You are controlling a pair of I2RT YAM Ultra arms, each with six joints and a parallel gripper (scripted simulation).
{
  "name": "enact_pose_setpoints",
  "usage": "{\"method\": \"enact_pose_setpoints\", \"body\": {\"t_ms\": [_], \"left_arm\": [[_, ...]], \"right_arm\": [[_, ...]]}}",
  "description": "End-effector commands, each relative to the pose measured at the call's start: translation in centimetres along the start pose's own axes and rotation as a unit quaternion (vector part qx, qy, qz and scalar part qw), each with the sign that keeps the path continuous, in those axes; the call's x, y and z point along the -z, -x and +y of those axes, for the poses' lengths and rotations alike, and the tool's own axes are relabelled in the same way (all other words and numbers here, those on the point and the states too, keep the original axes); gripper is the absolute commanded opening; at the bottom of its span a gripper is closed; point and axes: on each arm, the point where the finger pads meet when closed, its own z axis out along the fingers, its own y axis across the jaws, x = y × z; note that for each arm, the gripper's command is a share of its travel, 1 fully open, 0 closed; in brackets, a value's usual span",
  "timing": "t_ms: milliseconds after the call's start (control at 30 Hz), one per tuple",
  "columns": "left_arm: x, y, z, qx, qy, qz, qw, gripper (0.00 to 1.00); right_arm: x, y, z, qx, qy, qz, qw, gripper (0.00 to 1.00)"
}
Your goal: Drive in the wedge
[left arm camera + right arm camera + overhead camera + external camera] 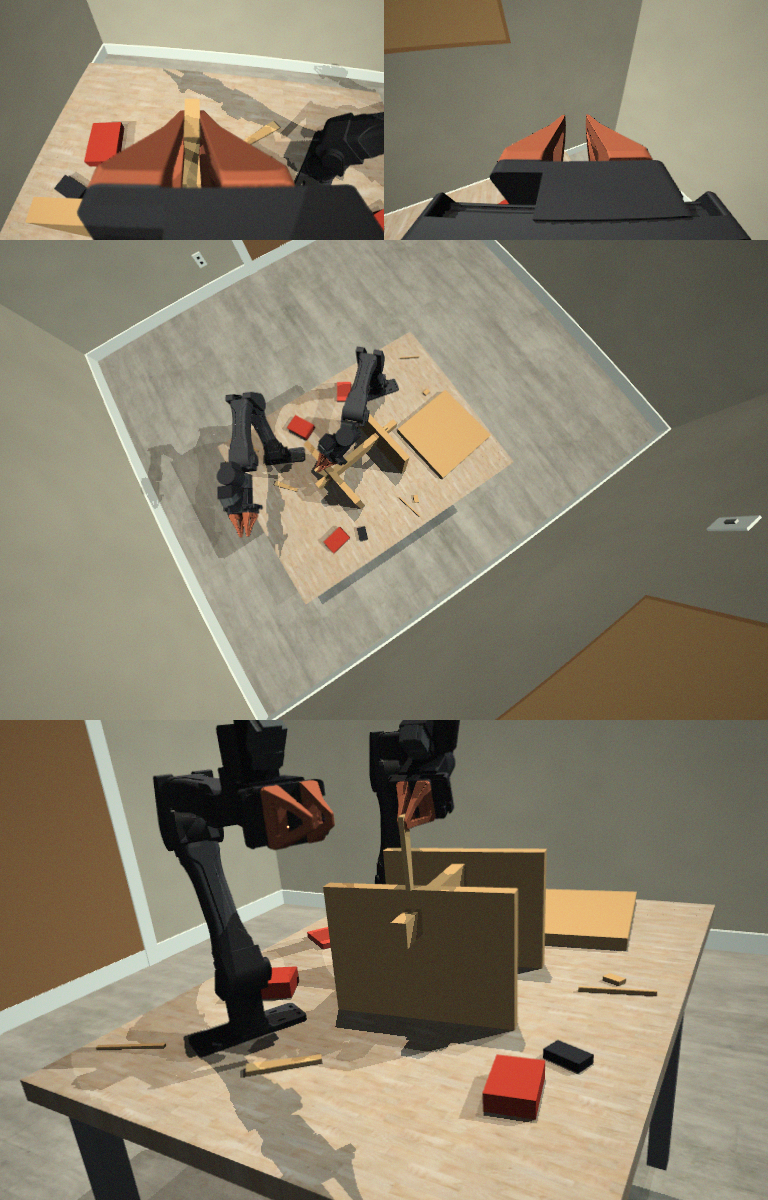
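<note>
Can make out the near end board (pixel 348 493) (pixel 424 963) (pixel 55 210) standing upright on the tabletop (pixel 311 579) (pixel 396 1138) (pixel 140 90), with the far end board (pixel 387 446) (pixel 472 858) upright behind it in the exterior view. Can follow the rail (pixel 359 455) (pixel 450 875) from one to the other, its end (pixel 321 483) (pixel 405 919) poking through the near end board's outer face. Can find the held wedge (pixel 406 858) (pixel 192 120) pinched in the left tool (pixel 321 464) (pixel 403 821) (pixel 192 119), steep and slender above the near end board's top edge. Cannot tell whether it touches that board, nor whether a wedge fills the rail's far end. Can see the right tool (pixel 243 525) (pixel 325 824) (pixel 575 120) raised well apart from the near end board, gripping nothing, fingers slightly spread. Notice a loose wood strip (pixel 286 486) (pixel 283 1063) (pixel 263 132) lying on the outer side of the near end board, plus a red block (pixel 336 540) (pixel 512 1087) (pixel 104 142) just beside a black block (pixel 362 533) (pixel 568 1056) (pixel 70 186) on that side too. Can spot a thick panel (pixel 443 434) (pixel 589 915) lying flat beyond the far end board from the near end board.
</note>
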Motion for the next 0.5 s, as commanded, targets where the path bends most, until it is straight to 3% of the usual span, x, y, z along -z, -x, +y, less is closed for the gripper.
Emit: {"method": "enact_pose_setpoints", "body": {"t_ms": [0,467], "left_arm": [[0.8,1.4,-0.4,-0.012,0.001,-0.023,1.000,0.02],[0.9,1.0,-0.1,-0.015,0.006,-0.030,0.999,0.02]], "right_arm": [[0.5,3.5,0.0,-0.002,0.001,-0.043,0.999,0.22],[0.5,3.5,0.0,-0.002,0.001,-0.043,0.999,0.22]]}}
